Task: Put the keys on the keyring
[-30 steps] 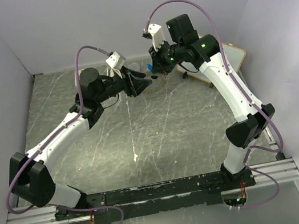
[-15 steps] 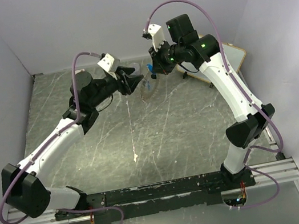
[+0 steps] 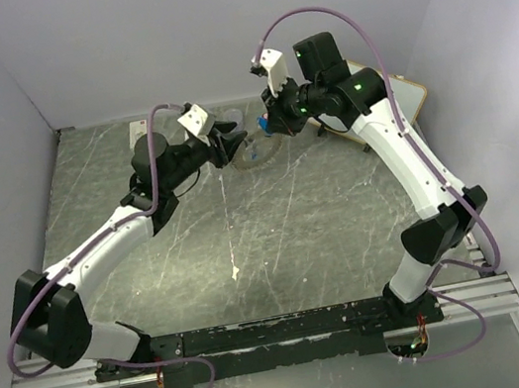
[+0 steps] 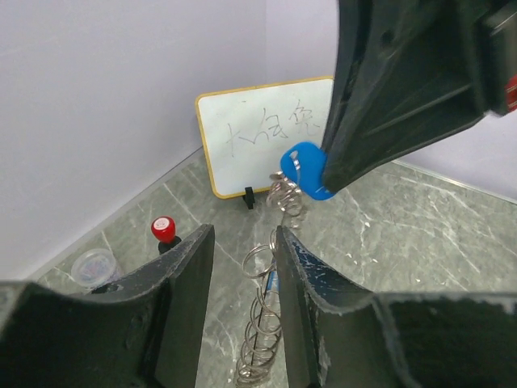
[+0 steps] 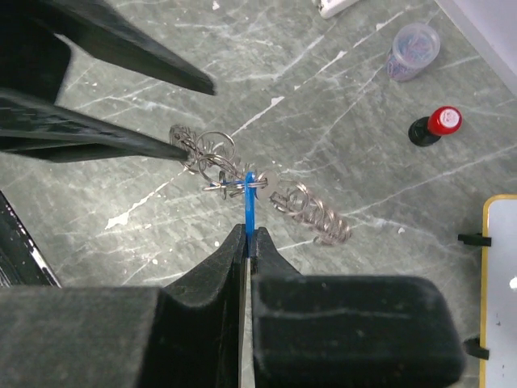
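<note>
The keyring (image 5: 266,194) is a grey coil fringed with small wire rings. It also shows in the top view (image 3: 255,155) and in the left wrist view (image 4: 266,323). My right gripper (image 5: 247,234) is shut on the all-blue key (image 5: 250,206), whose tip sits among the small rings. The key also shows in the left wrist view (image 4: 307,170). My left gripper (image 4: 242,234) is open, with its fingers on either side of one end of the keyring. In the right wrist view one left finger (image 5: 121,141) reaches that end. The second key hangs on the keyring.
A red-and-black knob (image 5: 436,125) and a clear small cup (image 5: 414,44) stand near the back wall. A yellow-framed whiteboard (image 4: 266,133) leans at the back right. The grey marbled table (image 3: 278,241) is walled at the back and on both sides.
The left arm has shifted its pose and brought its open fingers around the end of the keyring. The right gripper has drifted slightly to the front, still holding the key.
</note>
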